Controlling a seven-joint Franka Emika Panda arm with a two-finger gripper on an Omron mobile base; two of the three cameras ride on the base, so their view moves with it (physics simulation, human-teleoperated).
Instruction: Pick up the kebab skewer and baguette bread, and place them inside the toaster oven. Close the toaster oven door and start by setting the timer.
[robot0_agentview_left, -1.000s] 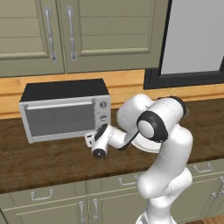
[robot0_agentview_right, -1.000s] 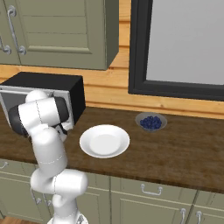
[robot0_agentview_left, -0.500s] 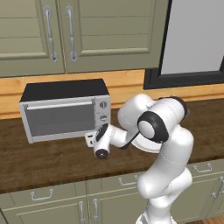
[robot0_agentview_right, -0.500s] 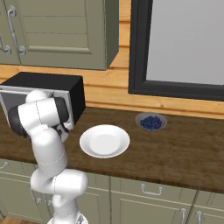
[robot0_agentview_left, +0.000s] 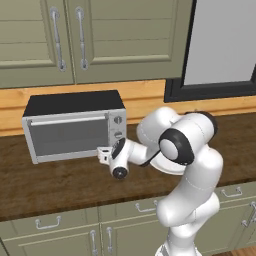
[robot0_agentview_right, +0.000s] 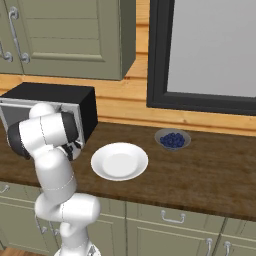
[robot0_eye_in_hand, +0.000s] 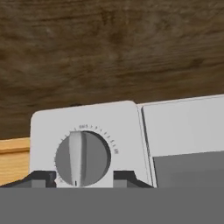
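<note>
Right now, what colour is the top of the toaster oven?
Black; the toaster oven shows it best in the left base view.

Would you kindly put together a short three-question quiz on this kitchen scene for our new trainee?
1. True or false: the toaster oven door is shut.
2. What lies in the small bowl by the window? A) blueberries B) bread C) nothing
3. Fill in: in the hand view, the gripper faces a round ____ on the toaster oven, its fingertips on either side.

Key: 1 true; 2 A; 3 knob. The white plate holds no food.
</note>
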